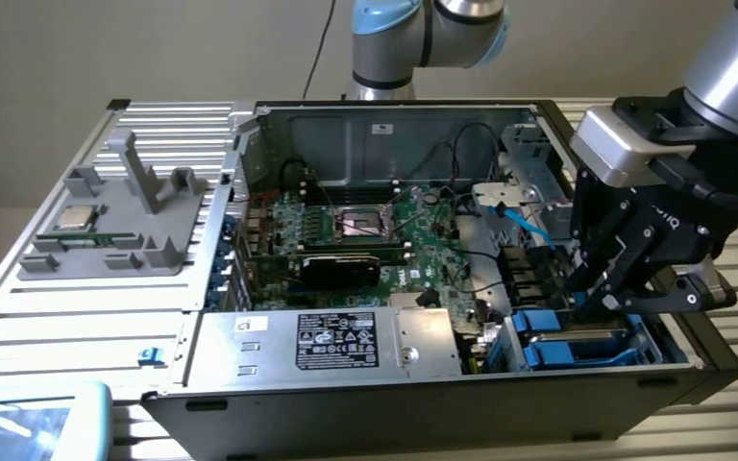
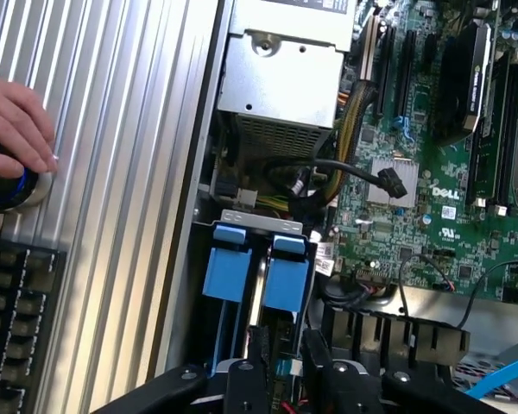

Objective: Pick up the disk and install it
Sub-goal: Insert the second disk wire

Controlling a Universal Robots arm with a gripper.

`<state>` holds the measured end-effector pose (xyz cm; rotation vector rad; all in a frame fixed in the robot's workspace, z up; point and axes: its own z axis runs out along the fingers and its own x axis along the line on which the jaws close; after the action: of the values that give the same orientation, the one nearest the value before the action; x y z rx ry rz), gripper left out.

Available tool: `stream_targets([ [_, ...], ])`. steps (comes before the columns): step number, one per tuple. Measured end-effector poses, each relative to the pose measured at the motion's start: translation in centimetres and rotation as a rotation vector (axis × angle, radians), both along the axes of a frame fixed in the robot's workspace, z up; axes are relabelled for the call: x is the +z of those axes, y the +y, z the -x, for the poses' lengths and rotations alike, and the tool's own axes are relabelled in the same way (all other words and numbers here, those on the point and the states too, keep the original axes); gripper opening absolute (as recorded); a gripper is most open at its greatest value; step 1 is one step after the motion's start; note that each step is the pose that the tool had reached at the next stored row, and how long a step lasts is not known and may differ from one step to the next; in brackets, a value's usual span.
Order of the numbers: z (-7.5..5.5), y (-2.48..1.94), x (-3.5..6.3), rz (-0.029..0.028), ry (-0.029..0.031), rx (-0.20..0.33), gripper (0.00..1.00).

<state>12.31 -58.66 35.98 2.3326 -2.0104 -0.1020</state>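
Disk (image 2: 261, 276): blue-framed, seated in drive bay at computer case (image 1: 382, 389) near-right corner, exterior view. Claw (image 1: 606, 305): directly above it, fingers parted, holding nothing. Hand (image 2: 13, 129): on bench (image 2: 129, 172).

The open black metal computer case (image 1: 446, 403) holds a green circuit board (image 1: 395, 235) with black slots. At about 5 o'clock in the exterior view, bright blue plastic carrier frames (image 2: 261, 269) sit in the drive bay. The large silver metal box (image 1: 331, 341) has a black-and-white label. The ribbed metal table (image 1: 49, 327) is silver-grey with a stripe pattern. At 9 o'clock lies a grey plastic tray (image 1: 119, 230). The gripper (image 1: 596, 303) is black; the arm is silver and light blue.
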Motion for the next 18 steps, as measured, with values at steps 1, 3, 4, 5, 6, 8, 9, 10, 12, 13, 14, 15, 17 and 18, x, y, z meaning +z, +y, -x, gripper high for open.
stream_targets([
  [1, 0.0, 0.07, 0.4, 0.0022, -0.0002, 0.0, 0.3],
  [3, -0.1, 0.18, 1.27, 0.007, -0.0002, 0.0, 0.3],
  [4, -0.1, 0.23, 1.59, 0.0093, -0.0002, 0.0, 0.3],
  [5, -0.2, 0.27, 1.88, 0.0112, -0.0003, 0.0, 0.3],
  [6, -0.3, 0.29, 2.07, 0.0119, -0.0002, 0.0, 0.3],
  [8, -0.6, 0.34, 2.24, 0.0122, -0.0002, 0.0, 0.3],
  [9, -0.8, 0.38, 2.25, 0.0122, -0.0002, 0.0, 0.3],
  [10, -1.0, 0.41, 2.28, 0.0126, -0.0002, 0.0, 0.3],
  [12, -1.4, 0.42, 2.29, 0.0128, -0.0002, 0.0, 0.3],
  [13, -1.4, 0.42, 2.29, 0.0126, 0.0018, 0.0, 0.3],
  [14, -1.4, 0.42, 2.29, 0.0126, 0.0033, 0.0, 0.3],
  [15, -1.4, 0.42, 2.29, 0.0126, 0.0034, 0.0, 0.3],
  [17, -1.4, 0.41, 2.29, 0.0126, 0.0034, 0.0, 0.3],
  [18, -1.4, 0.41, 2.29, 0.0126, 0.0034, 0.0, 0.3],
])
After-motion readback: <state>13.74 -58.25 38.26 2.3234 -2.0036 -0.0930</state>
